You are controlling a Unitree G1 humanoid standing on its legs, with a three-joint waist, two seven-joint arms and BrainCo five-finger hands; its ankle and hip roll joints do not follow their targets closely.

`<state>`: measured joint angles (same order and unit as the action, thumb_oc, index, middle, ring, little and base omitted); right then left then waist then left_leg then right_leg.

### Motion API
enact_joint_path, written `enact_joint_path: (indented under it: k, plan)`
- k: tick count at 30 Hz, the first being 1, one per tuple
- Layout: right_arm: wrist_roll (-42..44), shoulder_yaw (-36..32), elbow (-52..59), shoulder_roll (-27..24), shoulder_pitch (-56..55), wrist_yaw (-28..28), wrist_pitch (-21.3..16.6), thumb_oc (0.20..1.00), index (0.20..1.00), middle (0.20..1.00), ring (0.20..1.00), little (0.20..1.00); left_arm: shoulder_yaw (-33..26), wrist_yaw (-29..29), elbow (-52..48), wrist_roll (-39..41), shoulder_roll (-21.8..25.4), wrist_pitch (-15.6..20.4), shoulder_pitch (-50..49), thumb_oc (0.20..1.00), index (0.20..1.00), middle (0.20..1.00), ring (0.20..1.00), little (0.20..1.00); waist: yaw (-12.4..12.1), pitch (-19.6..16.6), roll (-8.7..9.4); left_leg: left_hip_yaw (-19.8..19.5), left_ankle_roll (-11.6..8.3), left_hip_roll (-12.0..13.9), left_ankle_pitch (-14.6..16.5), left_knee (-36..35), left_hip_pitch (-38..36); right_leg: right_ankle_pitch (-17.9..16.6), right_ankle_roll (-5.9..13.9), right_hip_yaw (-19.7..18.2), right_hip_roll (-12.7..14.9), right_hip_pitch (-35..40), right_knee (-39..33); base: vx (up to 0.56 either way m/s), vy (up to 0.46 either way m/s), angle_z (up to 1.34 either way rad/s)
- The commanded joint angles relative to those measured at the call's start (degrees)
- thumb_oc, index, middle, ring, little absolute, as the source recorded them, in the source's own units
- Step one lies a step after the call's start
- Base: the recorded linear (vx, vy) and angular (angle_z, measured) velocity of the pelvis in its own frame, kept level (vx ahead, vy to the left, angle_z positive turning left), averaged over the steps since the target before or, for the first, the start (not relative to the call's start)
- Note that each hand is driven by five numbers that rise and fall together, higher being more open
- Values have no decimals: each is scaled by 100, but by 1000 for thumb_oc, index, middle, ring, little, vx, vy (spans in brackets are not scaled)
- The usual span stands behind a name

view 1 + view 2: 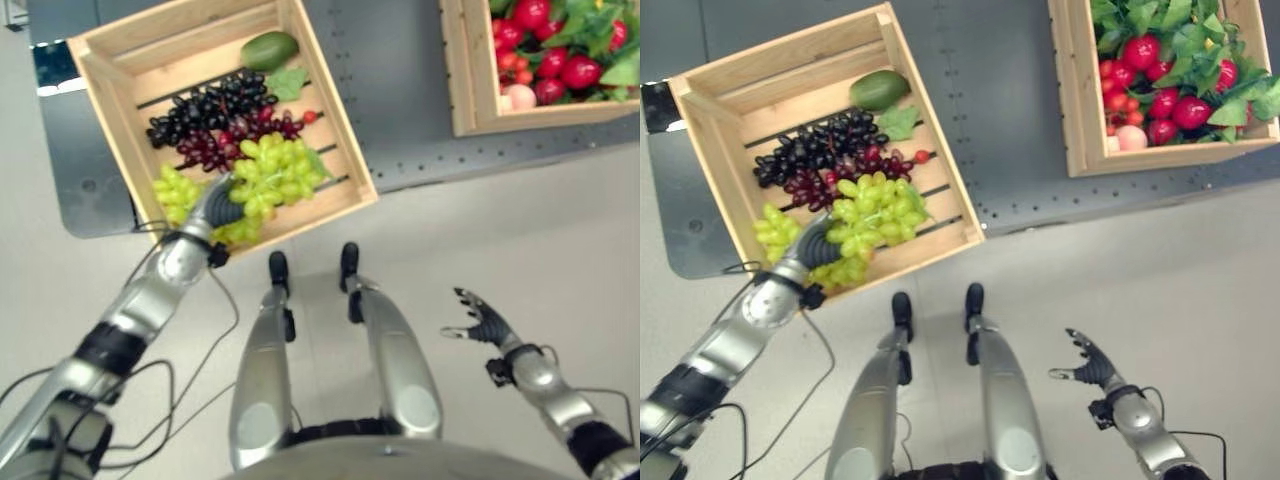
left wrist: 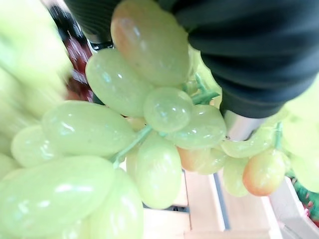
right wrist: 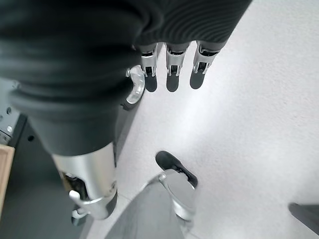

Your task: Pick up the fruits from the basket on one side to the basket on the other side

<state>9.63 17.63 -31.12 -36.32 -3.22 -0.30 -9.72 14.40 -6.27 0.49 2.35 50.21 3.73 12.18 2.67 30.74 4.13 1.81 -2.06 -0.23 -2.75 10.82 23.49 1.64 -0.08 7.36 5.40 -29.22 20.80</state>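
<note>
Left eye view: my left hand (image 1: pixel 213 205) reaches into the near corner of the left wooden crate (image 1: pixel 108 45), its fingers buried among the bunches of green grapes (image 1: pixel 275 170) and closed on a bunch. From my left wrist view, the green grapes (image 2: pixel 124 129) hang pressed right against the hand's dark cover, with the crate's pale slats showing past them. Dark purple grapes (image 1: pixel 205 108) and red grapes (image 1: pixel 225 142) lie in the crate's middle, just behind the green ones, and a green mango (image 1: pixel 269 49) rests near the far side with a leaf (image 1: pixel 287 84) beside it. My right hand (image 1: pixel 480 320) hangs over the pale floor (image 1: pixel 560 230), well apart from both crates, fingers relaxed and holding nothing. The right wooden crate (image 1: pixel 1077 100) sits on the grey platform (image 1: pixel 400 90), packed with red fruit (image 1: pixel 1155 95) and green leaves (image 1: pixel 1180 35).
</note>
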Motion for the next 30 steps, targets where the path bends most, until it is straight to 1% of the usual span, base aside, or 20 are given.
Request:
enact_joint_path:
  k: [1,6,7,8,9,10,12,14,16,17,18,19,20,21,22,24,25,27,28,30]
  plan:
    - [-169,-211,98,-187,-446,119,-18,1000,1000,1000,1000,1000,-381,172,-886,646,-138,626,-102,200,200,200,200,200,95,-345,-282,-132,159,-300,235,148,-43,-83,388,243,-105,326,-209,29,24,20]
    - [-266,-299,68,-136,-484,211,-17,1000,1000,1000,1000,1000,-742,315,-1278,960,-89,705,-393,200,200,200,200,200,52,-470,-326,-192,156,-334,215,-22,-452,-61,412,347,-46,741,-311,27,22,19]
    - [-285,-305,99,-134,-493,245,-13,1000,1000,1000,1000,1000,-765,319,-1326,1000,-105,733,-413,200,200,200,200,200,35,-508,-331,-204,149,-344,252,-56,-547,-12,425,359,-41,831,-301,36,20,19]
    - [-303,-323,153,-144,-500,282,-20,1000,1000,1000,1000,1000,-790,365,-1369,1051,-107,732,-423,200,200,200,200,200,34,-548,-335,-218,150,-349,218,-115,-615,-35,430,399,-33,914,-359,52,18,11]
    - [-290,-353,232,-165,-508,307,-21,1000,1000,1000,1000,1000,-821,391,-1395,1088,-104,744,-439,200,200,200,200,200,21,-588,-333,-227,148,-349,252,-133,-700,5,439,415,-34,1000,-360,29,15,10]
    - [-237,-368,327,-200,-497,364,-40,1000,1000,1000,1000,1000,-856,436,-1428,1173,-120,775,-449,200,200,200,200,200,17,-629,-336,-237,148,-354,214,-189,-767,-18,439,435,-34,1077,-412,53,1,6]
    - [-82,-367,664,-350,-405,583,-88,1000,1000,1000,1000,1000,-894,549,-1470,1385,-157,834,-452,200,200,200,200,200,-5,-733,-334,-283,141,-365,204,-282,-926,-6,449,488,-39,1236,-493,42,-3,7]
    - [333,-437,1080,-599,-255,863,-137,1000,1000,1000,1000,1000,-892,686,-1483,1630,-175,877,-448,200,200,200,200,200,-30,-877,-329,-300,141,-371,222,-357,-1089,31,464,515,-55,1402,-546,34,16,9]
    - [739,-559,1404,-843,-114,1109,-115,1000,1000,1000,1000,1000,-847,849,-1464,1880,-179,883,-406,200,200,200,200,200,-38,-1065,-335,-311,138,-370,179,-460,-1200,-15,473,570,-74,1568,-723,31,21,11]
    - [1015,-645,1668,-1012,-43,1278,-104,1000,1000,1000,1000,1000,-851,925,-1473,1968,-141,887,-426,200,200,200,200,200,-54,-1152,-327,-307,130,-373,210,-483,-1296,9,479,582,-84,1677,-784,41,25,9]
    - [1366,-772,1960,-1214,58,1459,-77,1000,1000,1000,1000,1000,-849,1019,-1456,2077,-92,897,-421,200,200,200,200,200,-62,-1288,-321,-311,126,-370,180,-538,-1357,-42,486,590,-105,1775,-913,82,21,5]
    - [1534,-849,2060,-1305,119,1508,-93,1000,1000,1000,1000,1000,-859,1072,-1434,2214,-59,884,-429,200,200,200,200,200,-87,-1418,-301,-282,120,-358,210,-586,-1458,-25,491,585,-117,1887,-1001,54,23,4]
    - [1643,-819,2181,-1475,245,1642,-85,1000,1000,1000,1000,1000,-834,1112,-1407,2290,-5,900,-400,200,200,200,200,200,-110,-1527,-280,-272,118,-360,191,-622,-1491,-59,496,608,-124,1954,-1106,74,8,4]
    - [1753,-831,2426,-1827,468,1792,-25,1000,1000,1000,1000,1000,-830,1234,-1394,2447,126,880,-372,200,200,200,200,200,-132,-1655,-260,-267,109,-356,200,-667,-1585,-90,511,619,-150,2086,-1244,64,13,2]
    - [1987,-898,2614,-2042,653,1842,-8,1000,1000,1000,1000,1000,-825,1336,-1384,2649,252,849,-353,200,200,200,200,200,-159,-1784,-240,-253,103,-340,237,-704,-1697,-95,531,637,-156,2228,-1365,105,8,2]
    - [2533,-894,2664,-2103,877,1902,2,1000,1000,1000,1000,1000,-755,1472,-1392,2971,436,846,-334,200,200,200,200,200,-186,-2004,-203,-223,104,-341,240,-781,-1835,-139,553,634,-186,2424,-1576,101,22,0]
    - [2804,-817,2806,-2312,1094,2032,60,1000,1000,1000,1000,1000,-679,1546,-1344,3171,611,828,-245,200,200,200,200,200,-213,-2102,-179,-207,103,-339,253,-812,-1934,-145,563,642,-193,2534,-1629,98,26,-4]
    - [3172,-688,2924,-2486,1305,2155,130,1000,1000,1000,1000,1000,-549,1650,-1327,3451,841,782,-165,200,200,200,200,200,-248,-2308,-141,-197,107,-341,283,-887,-2076,-146,579,646,-199,2663,-1704,104,13,-2]
    - [3387,-500,2959,-2643,1537,2269,194,1000,1000,1000,1000,1000,-437,1700,-1242,3612,979,756,-67,200,200,200,200,200,-269,-2401,-120,-194,105,-328,286,-945,-2161,-145,588,657,-208,2747,-1746,95,3,-2]
    - [3536,-132,2855,-2823,2002,2244,209,1000,1000,1000,1000,1000,-184,1716,-1113,3790,1177,744,224,200,200,200,200,200,-304,-2564,-85,-188,99,-310,292,-1014,-2272,-121,600,676,-218,2863,-1778,72,2,3]
